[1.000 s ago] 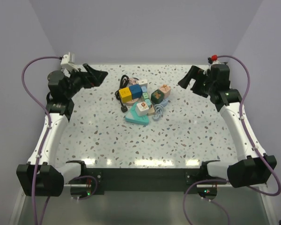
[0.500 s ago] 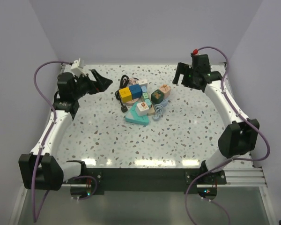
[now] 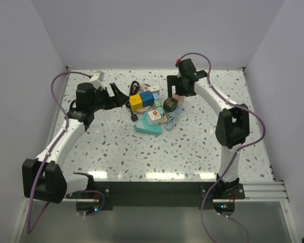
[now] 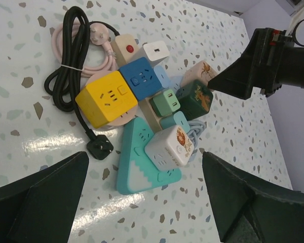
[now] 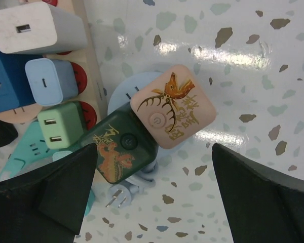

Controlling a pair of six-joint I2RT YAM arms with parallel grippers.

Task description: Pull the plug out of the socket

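Cream-beige power strip with round red outlets [image 5: 91, 55] is located in a pile of adapters on the far middle of the speckled white terrazzo table [image 3: 116, 147]. The strip is largely covered by the things around it.

3 plugs are seen seated in a row along it in the right wrist view:
- a white USB charger block [image 5: 35, 25]
- a pale blue adapter [image 5: 48, 81]
- a mint green 2-port adapter [image 5: 61, 126]

Red outlet faces are exposed just beside the pale blue and mint green ones.

A blue cube socket [image 4: 139, 78] is pressed against the strip's left side, with a yellow cube socket just left of the blue one. On the near side a teal triangular block [image 4: 142, 162] lies flat, with a white cube bearing an orange print [image 4: 175, 147] resting partly on it. On the right, a dark green cube with a gold print [image 5: 119, 152] is touched by a pink cube with a deer print [image 5: 172, 114]. A pale blue coiled cable [image 4: 195, 129] lies under them.

A bundled black cord [image 4: 73, 55] and a looped pink cable [image 4: 99, 61] lie at the pile's far left. A black plug [image 4: 99, 148] lies loose on the table beside the teal block.

Right gripper [image 3: 176, 90] is positioned above the pile's right side, over the pink and dark green cubes. Its jaws are spread wide and nothing is held. Left gripper [image 3: 120, 96] is placed just left of the pile near the black cord. Its jaws are also spread wide with nothing between them, and no contact is seen.
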